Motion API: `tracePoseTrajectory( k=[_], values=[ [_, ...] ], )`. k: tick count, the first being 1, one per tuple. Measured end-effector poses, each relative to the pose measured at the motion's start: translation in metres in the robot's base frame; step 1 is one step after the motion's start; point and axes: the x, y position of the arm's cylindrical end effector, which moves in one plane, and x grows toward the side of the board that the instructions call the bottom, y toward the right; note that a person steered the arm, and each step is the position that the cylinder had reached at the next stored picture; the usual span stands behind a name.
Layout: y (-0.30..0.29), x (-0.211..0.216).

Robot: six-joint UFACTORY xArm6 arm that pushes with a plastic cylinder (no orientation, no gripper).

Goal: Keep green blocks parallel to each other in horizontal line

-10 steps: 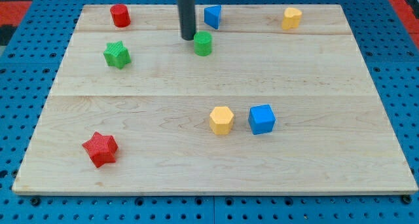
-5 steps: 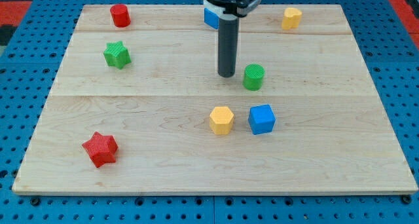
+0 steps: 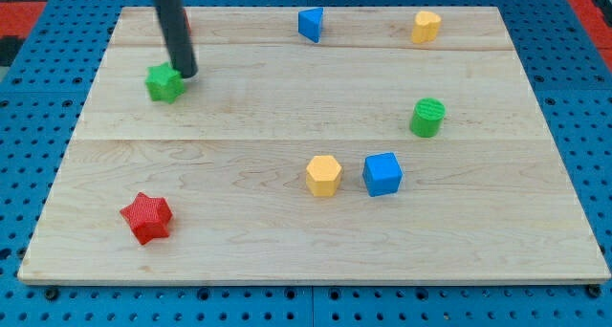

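Rod tool's bare tip [image 3: 186, 75], grasping nothing, touches the green star-shaped block [image 3: 163, 82] at upper left; an off-centre push could skew it from the green cylinder block [image 3: 427, 117], lower at right.

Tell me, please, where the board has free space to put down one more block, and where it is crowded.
Free: the wide band between the green star and the green cylinder, and the bottom right below the blue cube. Crowded: the yellow block beside that cube, and top left, where my tip touches the star.
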Motion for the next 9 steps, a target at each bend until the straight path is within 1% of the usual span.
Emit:
tracePoseTrajectory(
  k=[1,3,4,5,6,7,8,9],
  values=[
    [-0.019,0.031],
    [-0.025,0.032],
    [-0.024,0.053],
    [0.013,0.073],
    [0.069,0.107],
    [0.143,0.124],
    [0.235,0.124],
    [0.276,0.154]
  ],
)
